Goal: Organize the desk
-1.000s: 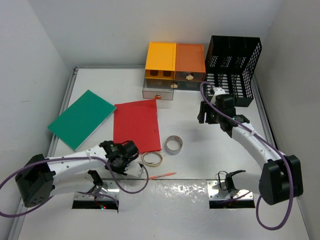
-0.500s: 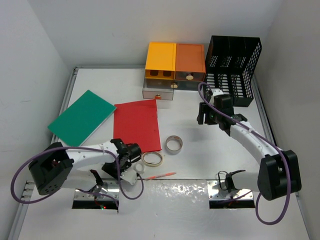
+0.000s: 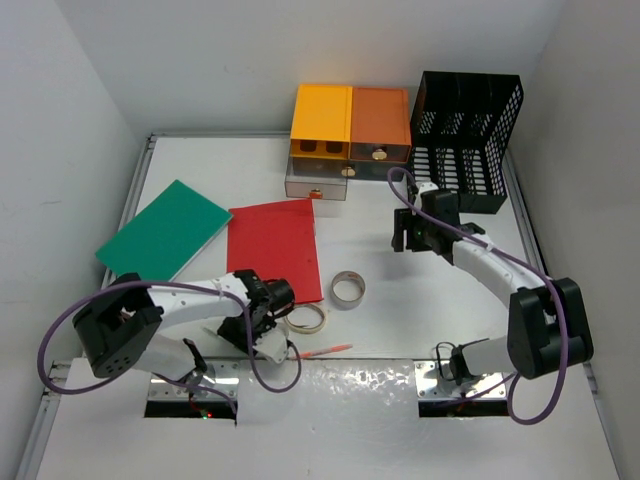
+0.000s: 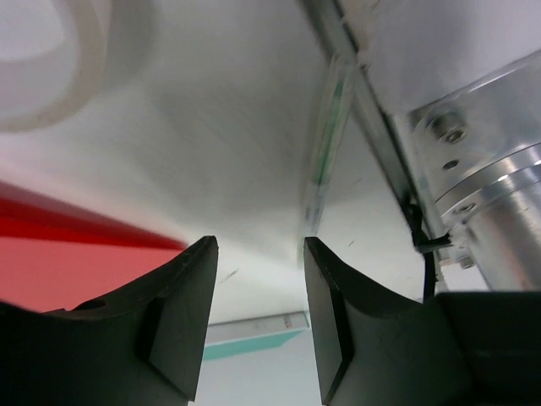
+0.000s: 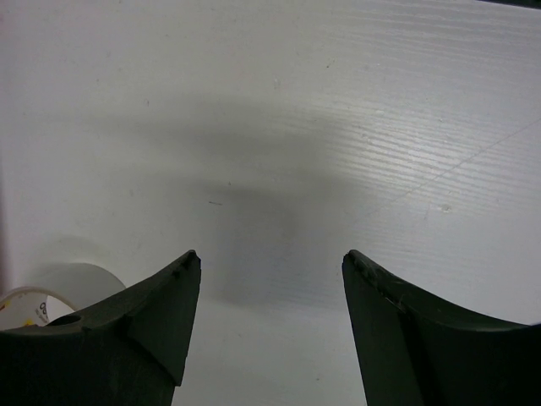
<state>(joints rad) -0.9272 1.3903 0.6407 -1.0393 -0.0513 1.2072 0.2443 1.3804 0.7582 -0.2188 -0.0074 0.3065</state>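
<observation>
Currently left arm curled inward, jaws parted; right arm outstretched, jaws released.

Bench: plain white wherever you look.
Pad: solid green.
Folder: flat red.
Drawer unit: yellow-orange on your left half, deeper orange on the right, grey below.
File rack: black, open grid mesh.
Tape roll: cream.
Tape ring: grey.
Pen: orange-red.

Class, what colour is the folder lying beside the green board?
Red; the folder shows best in the top external view.
</observation>
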